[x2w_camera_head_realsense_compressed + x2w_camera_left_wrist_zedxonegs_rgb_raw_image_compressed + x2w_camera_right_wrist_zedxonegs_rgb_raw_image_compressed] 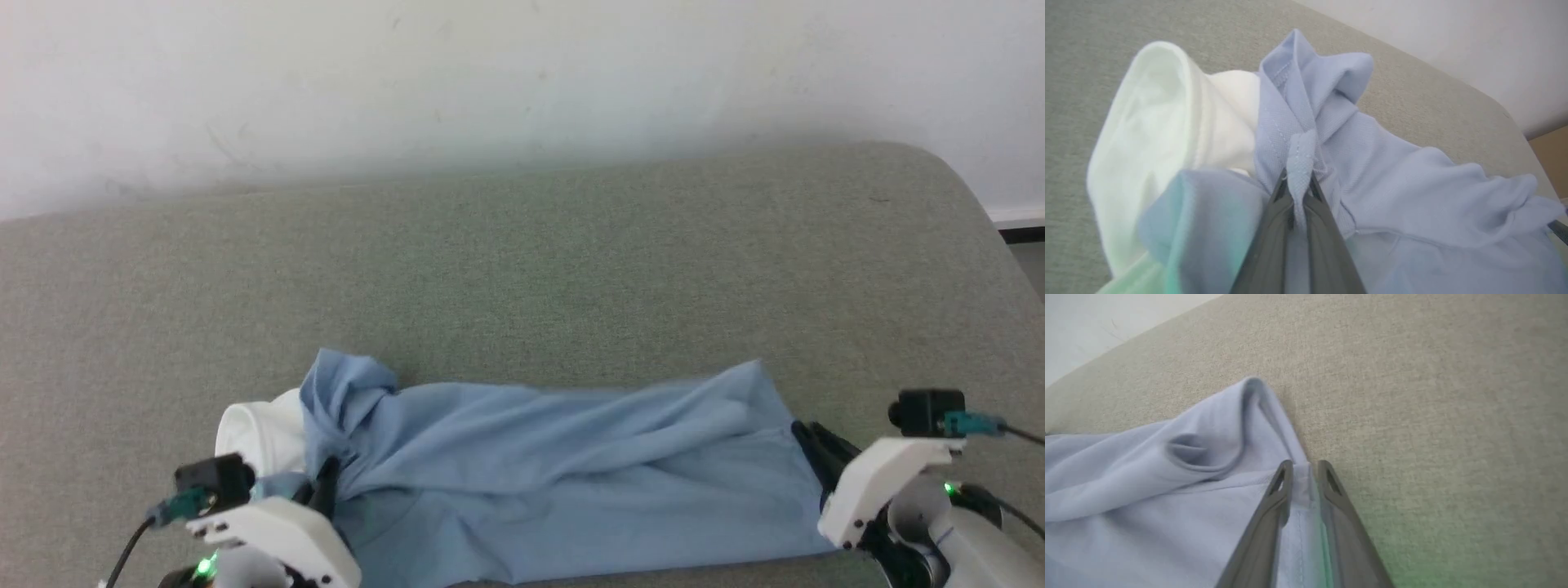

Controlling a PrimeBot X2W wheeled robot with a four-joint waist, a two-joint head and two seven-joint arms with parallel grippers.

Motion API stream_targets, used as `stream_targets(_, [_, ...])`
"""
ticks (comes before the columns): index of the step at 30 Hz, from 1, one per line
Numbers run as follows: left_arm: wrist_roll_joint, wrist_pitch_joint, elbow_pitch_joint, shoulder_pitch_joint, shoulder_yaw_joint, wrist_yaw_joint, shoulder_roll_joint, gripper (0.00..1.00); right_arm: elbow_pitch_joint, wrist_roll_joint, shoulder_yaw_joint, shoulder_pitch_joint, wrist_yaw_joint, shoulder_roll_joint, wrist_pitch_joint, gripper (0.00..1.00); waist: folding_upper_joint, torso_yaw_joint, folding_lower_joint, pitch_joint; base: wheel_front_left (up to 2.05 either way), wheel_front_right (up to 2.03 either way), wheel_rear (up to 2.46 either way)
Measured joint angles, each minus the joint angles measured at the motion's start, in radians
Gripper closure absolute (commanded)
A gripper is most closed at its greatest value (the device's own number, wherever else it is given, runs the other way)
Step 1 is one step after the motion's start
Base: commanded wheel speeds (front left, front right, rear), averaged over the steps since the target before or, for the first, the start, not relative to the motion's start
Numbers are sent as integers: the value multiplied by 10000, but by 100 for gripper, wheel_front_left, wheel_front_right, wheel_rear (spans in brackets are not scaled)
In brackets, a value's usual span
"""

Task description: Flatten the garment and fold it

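garment (563, 482) rumpled, left hand (1298, 183) pinching an end edge, right hand opening at the other; open fabric surface (571, 261) beyond.

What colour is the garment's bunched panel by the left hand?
White panel, best seen in left wrist view.

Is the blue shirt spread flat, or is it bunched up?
Bunched, not flat. The shirt lies as a long wrinkled band with raised folds, and its white part is rolled up at one end.
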Motion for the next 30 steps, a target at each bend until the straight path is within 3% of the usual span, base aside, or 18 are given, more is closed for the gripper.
stream_targets(4, [184,-602,-63,490,142,268,178,0,-270,-10,-184,641,-19,-125,-522,0,0,-119,1,-131,0,0,0])
stream_targets(6, [550,-1124,-180,662,219,558,211,0,-696,-59,-328,1039,-19,-182,-723,0,0,-173,1,-211,0,0,0])
stream_targets(12, [1206,-2301,-717,1164,435,886,215,0,-2148,-416,-1298,2124,-19,-600,-738,0,0,-371,1,-431,0,0,0])
stream_targets(23, [3300,-2734,-1985,1789,840,1068,414,0,-3774,-1870,-3005,2667,-19,-717,2844,0,0,-20,1,-750,0,0,0])
stream_targets(30, [3889,-2740,-2431,1818,840,953,104,0,-3718,-2683,-3603,2466,-19,-63,4830,0,0,517,1,-507,0,0,0])
